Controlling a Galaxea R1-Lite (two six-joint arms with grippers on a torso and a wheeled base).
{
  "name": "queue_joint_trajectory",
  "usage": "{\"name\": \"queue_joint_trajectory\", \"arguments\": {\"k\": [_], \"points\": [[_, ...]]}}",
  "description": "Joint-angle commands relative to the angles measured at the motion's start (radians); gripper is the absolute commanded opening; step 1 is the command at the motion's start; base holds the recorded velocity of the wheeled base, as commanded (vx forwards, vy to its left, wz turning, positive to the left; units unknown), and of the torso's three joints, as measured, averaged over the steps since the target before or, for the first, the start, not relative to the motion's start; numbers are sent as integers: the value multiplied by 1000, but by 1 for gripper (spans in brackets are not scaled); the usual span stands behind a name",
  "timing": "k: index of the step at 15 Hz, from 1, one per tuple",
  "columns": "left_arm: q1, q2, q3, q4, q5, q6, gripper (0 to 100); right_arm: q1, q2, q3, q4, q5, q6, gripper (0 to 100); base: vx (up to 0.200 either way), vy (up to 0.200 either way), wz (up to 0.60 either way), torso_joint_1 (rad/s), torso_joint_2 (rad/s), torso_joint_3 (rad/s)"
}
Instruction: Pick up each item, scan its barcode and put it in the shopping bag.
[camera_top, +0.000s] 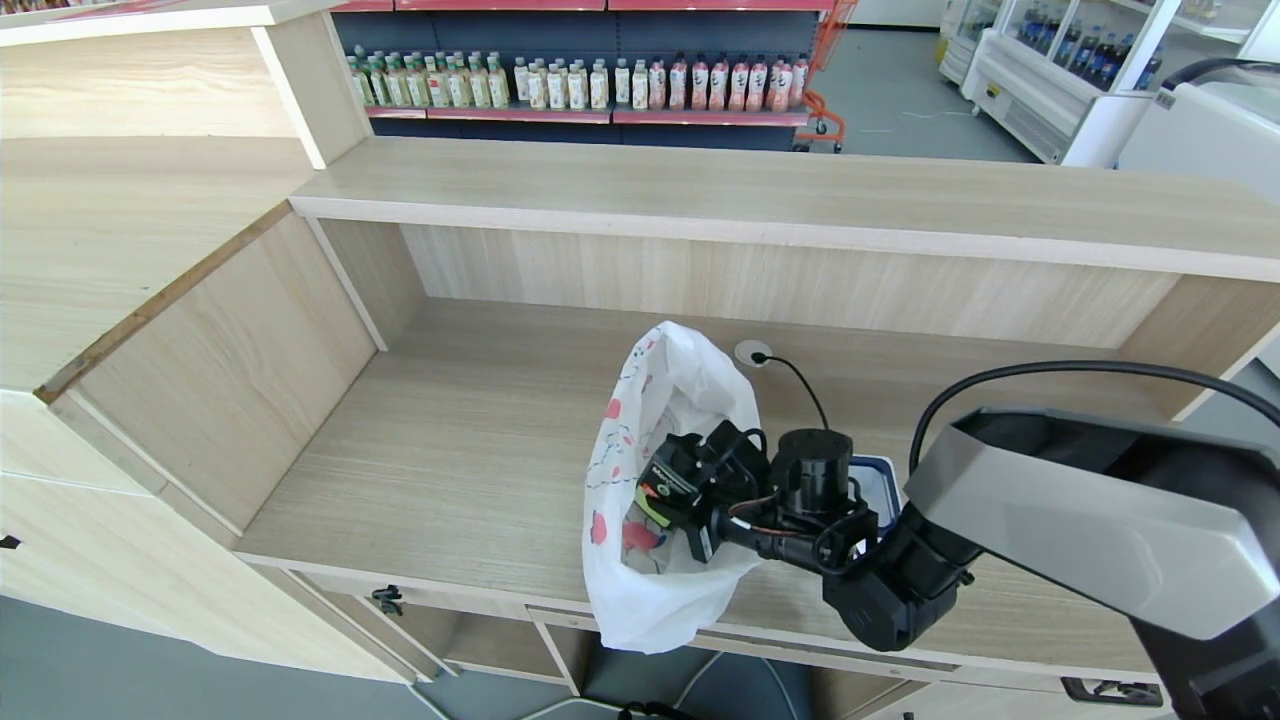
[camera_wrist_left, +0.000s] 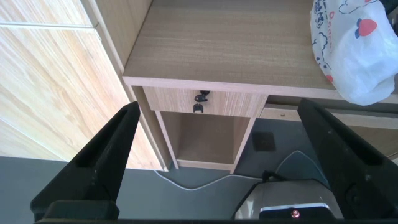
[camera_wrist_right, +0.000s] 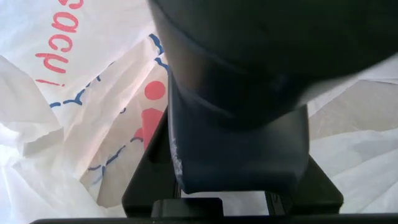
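Observation:
The white shopping bag (camera_top: 662, 395) with red and blue print stands at the counter's front edge, its bottom hanging over. My right gripper (camera_top: 668, 497) is inside the bag's mouth, starting to open around a dark item (camera_wrist_right: 242, 149). That item hides most of the gripper in the right wrist view, with the bag's plastic (camera_wrist_right: 74, 93) all around it. In the head view a green and yellow label (camera_top: 655, 497) shows at the gripper. My left gripper (camera_wrist_left: 219, 111) hangs open and holds nothing, above and in front of the counter, to the left of the bag (camera_wrist_left: 354, 56).
The wooden counter (camera_top: 450, 450) has a raised back ledge and a side wall on the left. A cable runs from a grommet (camera_top: 752, 352) toward a blue-rimmed object (camera_top: 885, 478) half hidden behind my right wrist. A drawer lock (camera_wrist_left: 200, 98) sits on the counter front.

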Motion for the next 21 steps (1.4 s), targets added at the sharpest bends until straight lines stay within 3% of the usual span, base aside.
{"name": "queue_joint_trajectory", "arguments": {"k": [1,4,9,12,17,20,21], "points": [[0,0,0,0,0,0,100,1,5,2,3,-1,0,100,0,0,0,0,0,0],[0,0,0,0,0,0,100,-1,-56,0,46,-1,25,100,0,0,0,0,0,0],[0,0,0,0,0,0,100,-3,-289,3,164,-1,250,100,0,0,0,0,0,0],[0,0,0,0,0,0,100,-35,-382,38,229,-2,258,100,0,0,0,0,0,0],[0,0,0,0,0,0,100,-176,-671,284,242,-10,170,100,0,0,0,0,0,0],[0,0,0,0,0,0,100,-331,-863,457,335,-17,88,100,0,0,0,0,0,0],[0,0,0,0,0,0,100,-450,-978,525,442,-116,26,100,0,0,0,0,0,0]]}}
